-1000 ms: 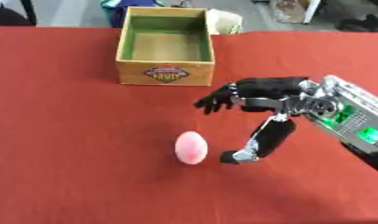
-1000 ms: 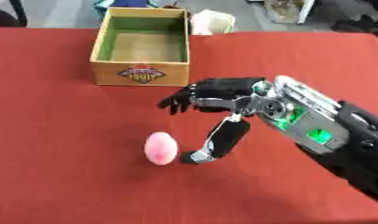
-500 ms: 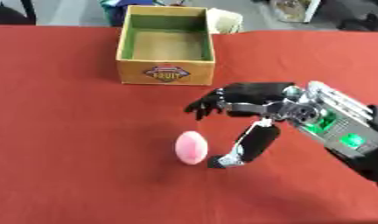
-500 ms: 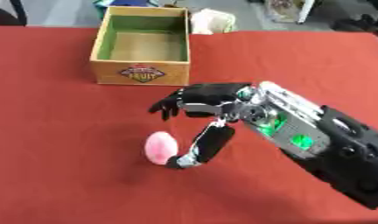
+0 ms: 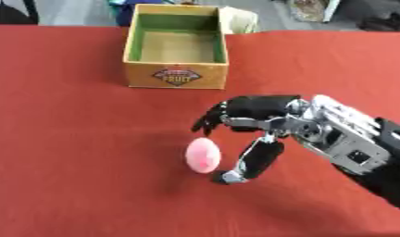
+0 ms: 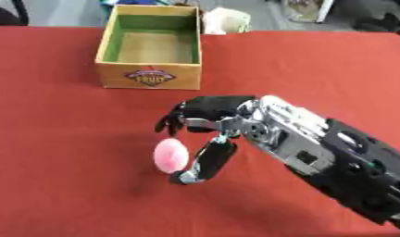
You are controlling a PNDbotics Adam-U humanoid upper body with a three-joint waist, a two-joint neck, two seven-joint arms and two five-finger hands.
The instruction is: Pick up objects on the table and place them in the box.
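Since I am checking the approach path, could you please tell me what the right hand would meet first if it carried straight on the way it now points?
Probably the pink egg-shaped object: the black right hand points left, thumb beside it, fingers above. Beyond lies bare red tablecloth; depth is uncertain.

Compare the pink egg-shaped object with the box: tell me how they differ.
The pink object is small, rounded and plain; the box is far larger, square-cornered, yellow outside with a green lining and a label on its front. The pink object lies near the right hand; the box stands farther back, open-topped. Both rest on the red table.
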